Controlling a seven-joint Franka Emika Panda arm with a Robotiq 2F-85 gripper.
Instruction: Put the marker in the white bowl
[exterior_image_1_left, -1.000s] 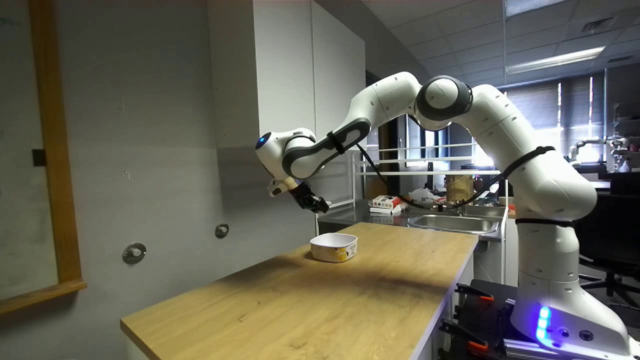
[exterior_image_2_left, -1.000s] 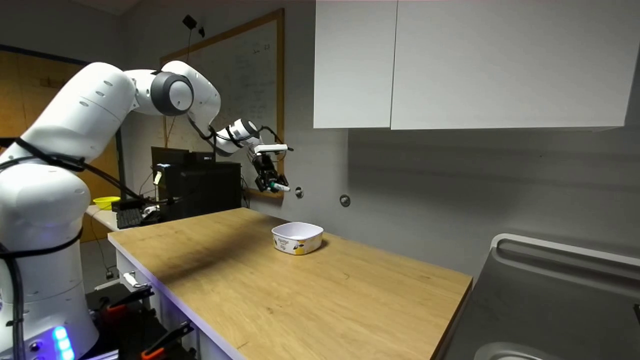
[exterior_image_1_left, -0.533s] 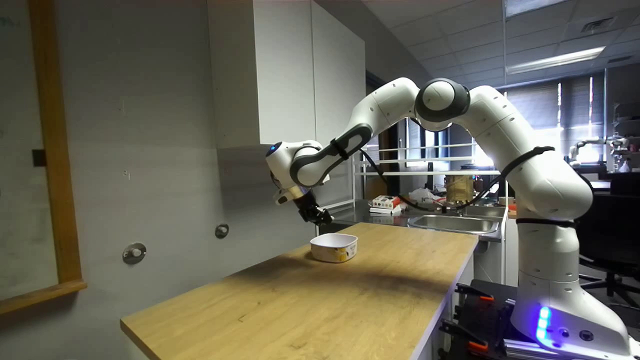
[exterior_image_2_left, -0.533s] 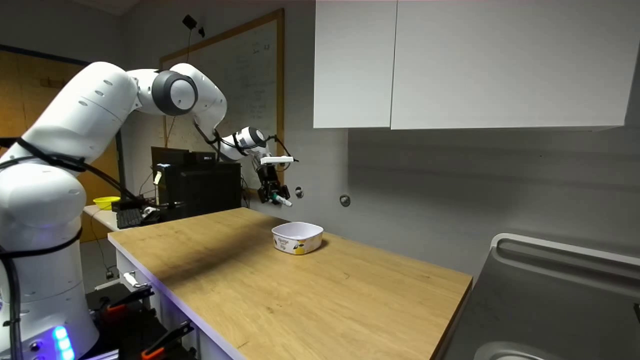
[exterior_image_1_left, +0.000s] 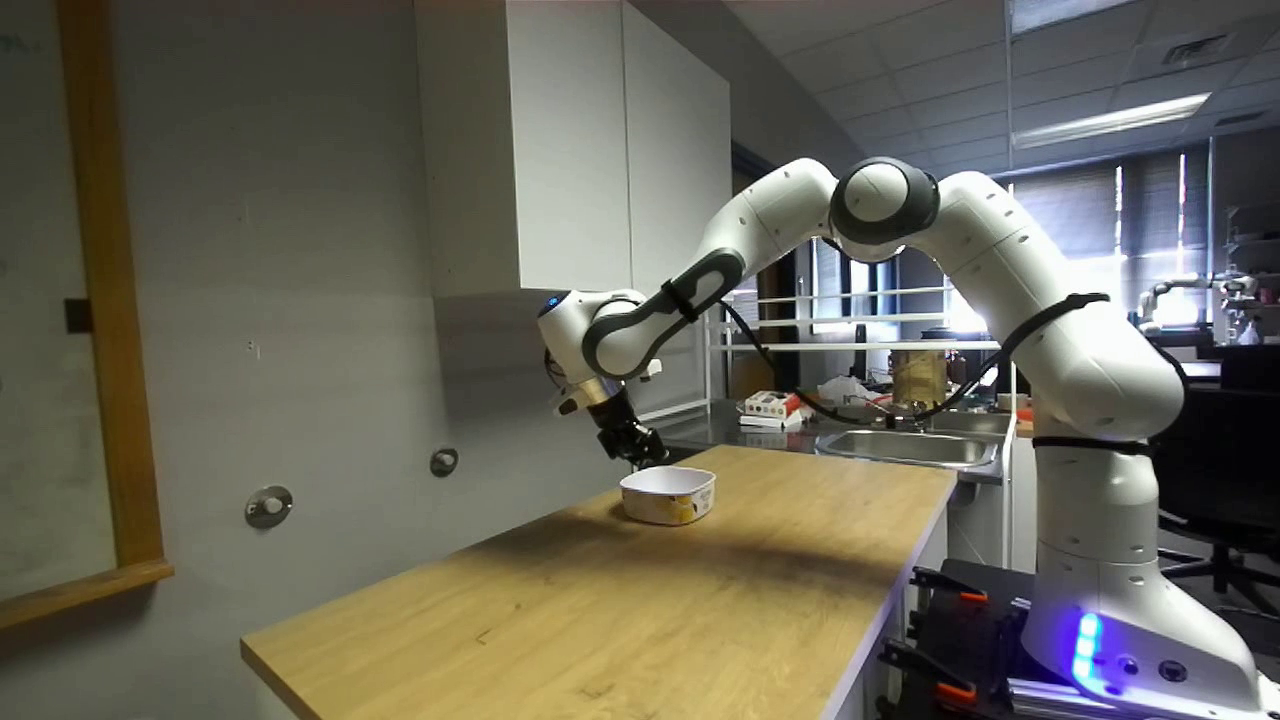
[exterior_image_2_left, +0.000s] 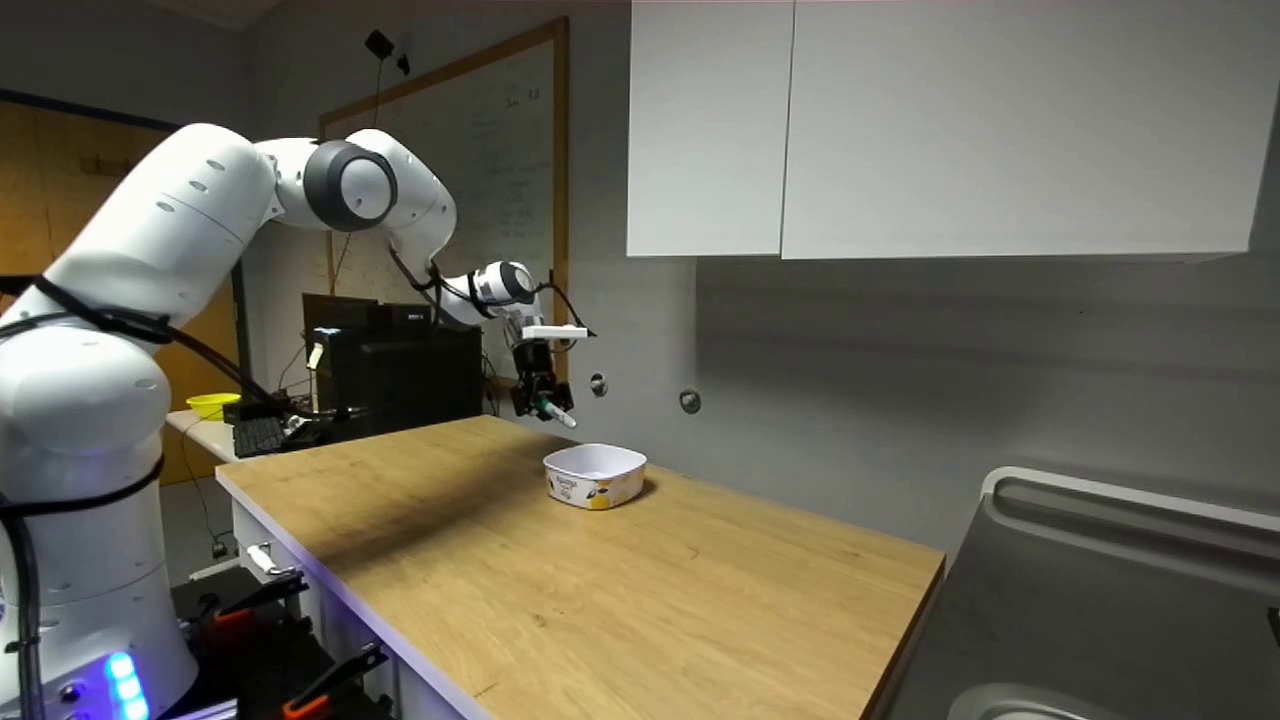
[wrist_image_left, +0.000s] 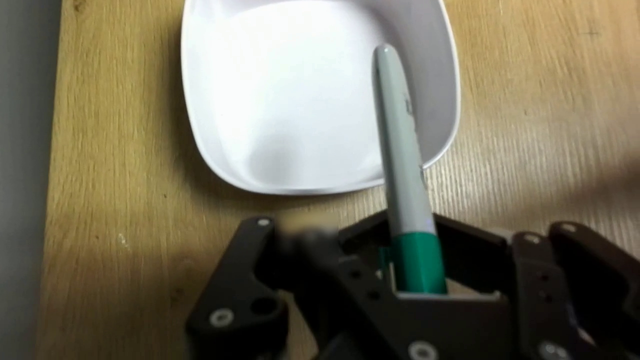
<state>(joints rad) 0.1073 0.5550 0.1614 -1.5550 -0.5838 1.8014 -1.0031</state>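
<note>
The white bowl (exterior_image_1_left: 667, 510) stands upright on the wooden table in both exterior views (exterior_image_2_left: 595, 490); its inside (wrist_image_left: 300, 85) looks bare in the wrist view. The marker, with a green cap and a grey-white body (wrist_image_left: 402, 145), is in my gripper (wrist_image_left: 412, 255), shut round the green part. Its pale end points forward and overlaps the bowl's inside in the wrist view. In an exterior view the marker (exterior_image_2_left: 561, 414) tilts downward from the gripper (exterior_image_2_left: 545, 400), above the bowl's rim and off to one side. The gripper (exterior_image_1_left: 640, 448) hides most of the marker in an exterior view.
The wooden table (exterior_image_2_left: 700, 600) carries the bowl near the wall. A white cabinet (exterior_image_2_left: 940, 130) hangs on the wall above. A sink (exterior_image_1_left: 905, 447) and a white rack (exterior_image_1_left: 860, 346) stand beyond the table's far end.
My gripper has moved down toward the bowl's height with the marker in it. The marker's pale end now tilts more downward. The bowl has not moved.
</note>
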